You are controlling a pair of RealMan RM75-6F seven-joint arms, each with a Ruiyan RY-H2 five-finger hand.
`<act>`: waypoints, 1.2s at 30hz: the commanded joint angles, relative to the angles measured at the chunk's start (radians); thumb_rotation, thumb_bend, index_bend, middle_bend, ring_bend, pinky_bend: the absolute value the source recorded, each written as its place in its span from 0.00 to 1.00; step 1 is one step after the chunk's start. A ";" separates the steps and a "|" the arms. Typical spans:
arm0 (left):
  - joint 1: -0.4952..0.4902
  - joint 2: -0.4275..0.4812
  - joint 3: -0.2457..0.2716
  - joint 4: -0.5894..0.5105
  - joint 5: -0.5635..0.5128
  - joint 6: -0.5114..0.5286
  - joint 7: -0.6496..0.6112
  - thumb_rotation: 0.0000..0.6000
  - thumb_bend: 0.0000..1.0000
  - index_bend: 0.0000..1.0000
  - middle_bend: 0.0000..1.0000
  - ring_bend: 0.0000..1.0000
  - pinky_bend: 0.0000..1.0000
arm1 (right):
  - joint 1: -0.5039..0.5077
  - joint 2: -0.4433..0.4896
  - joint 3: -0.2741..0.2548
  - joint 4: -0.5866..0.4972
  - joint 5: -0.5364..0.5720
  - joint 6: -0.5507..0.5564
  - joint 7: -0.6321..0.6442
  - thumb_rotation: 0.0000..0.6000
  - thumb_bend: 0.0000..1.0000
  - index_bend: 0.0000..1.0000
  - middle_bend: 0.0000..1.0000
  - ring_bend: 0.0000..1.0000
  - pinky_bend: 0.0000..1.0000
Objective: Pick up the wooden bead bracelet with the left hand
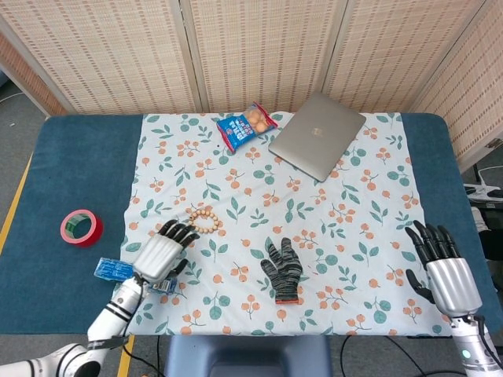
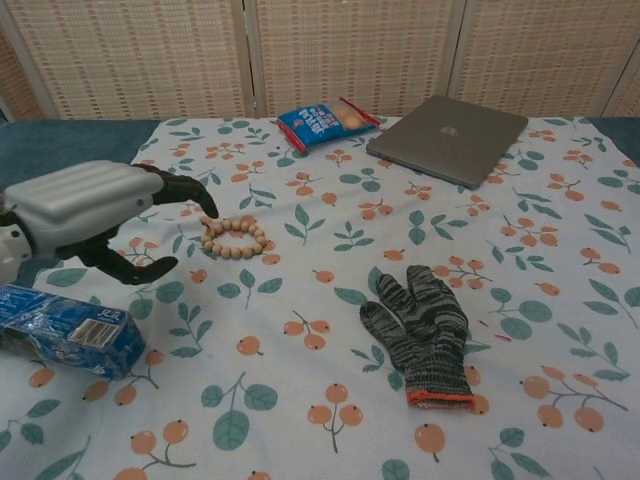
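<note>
One step in hand: approach. Left hand (image 2: 85, 205) hovers just left of the wooden bead bracelet (image 2: 233, 238), which lies flat on the floral cloth (image 2: 330, 200), left of centre. Nothing held; fingers (image 2: 185, 187) apart and lightly curled, tips near the beads but not touching (thumb below). Next move calls for easing right and down, then closing over the ring. Right hand (image 1: 446, 271) is idle at the near right edge, fingers spread.
</note>
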 commanded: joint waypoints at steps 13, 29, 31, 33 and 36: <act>-0.115 -0.311 -0.071 0.332 -0.156 0.024 0.115 1.00 0.41 0.25 0.30 0.31 0.34 | -0.020 0.045 0.010 -0.011 0.013 0.013 0.058 1.00 0.30 0.00 0.00 0.00 0.00; -0.165 -0.399 -0.061 0.497 -0.206 0.030 0.171 1.00 0.42 0.32 0.34 0.32 0.32 | -0.029 0.075 0.006 -0.025 0.010 0.003 0.088 1.00 0.30 0.00 0.00 0.00 0.00; -0.169 -0.406 -0.057 0.511 -0.207 0.028 0.174 1.00 0.42 0.33 0.35 0.32 0.32 | -0.029 0.076 0.006 -0.026 0.010 0.001 0.088 1.00 0.30 0.00 0.00 0.00 0.00; -0.173 -0.412 -0.056 0.524 -0.211 0.025 0.178 1.00 0.41 0.34 0.36 0.33 0.32 | -0.029 0.077 0.006 -0.027 0.010 -0.002 0.090 1.00 0.30 0.00 0.00 0.00 0.00; -0.182 -0.425 -0.058 0.549 -0.219 0.018 0.180 1.00 0.42 0.32 0.36 0.33 0.32 | -0.029 0.081 0.004 -0.030 0.008 -0.005 0.092 1.00 0.30 0.00 0.00 0.00 0.00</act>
